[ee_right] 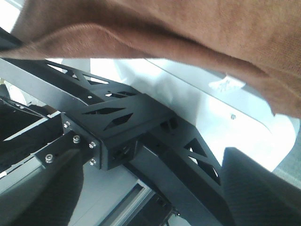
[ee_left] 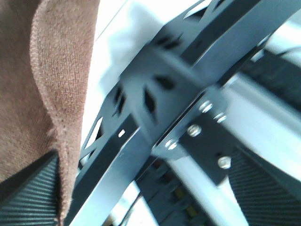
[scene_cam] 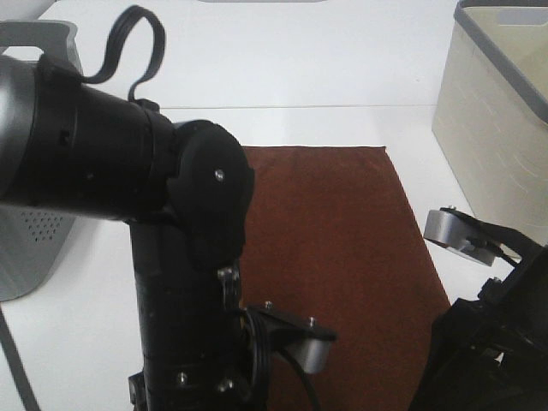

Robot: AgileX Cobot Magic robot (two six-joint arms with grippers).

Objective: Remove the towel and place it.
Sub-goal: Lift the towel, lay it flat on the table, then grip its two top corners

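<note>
Exterior high view, towel (scene_cam: 334, 257) spread between grey basket (scene_cam: 34, 248), beige basket (scene_cam: 492, 137)

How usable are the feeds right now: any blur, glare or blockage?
Exterior high: the left arm, close and dark, blocks much of the view; the towel reads clearly. Left wrist: the black frame is smeared by blur. Right wrist: sharp, though the white surface glares.

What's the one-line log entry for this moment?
towel: flat on table | left tool: open | right tool: open
</note>
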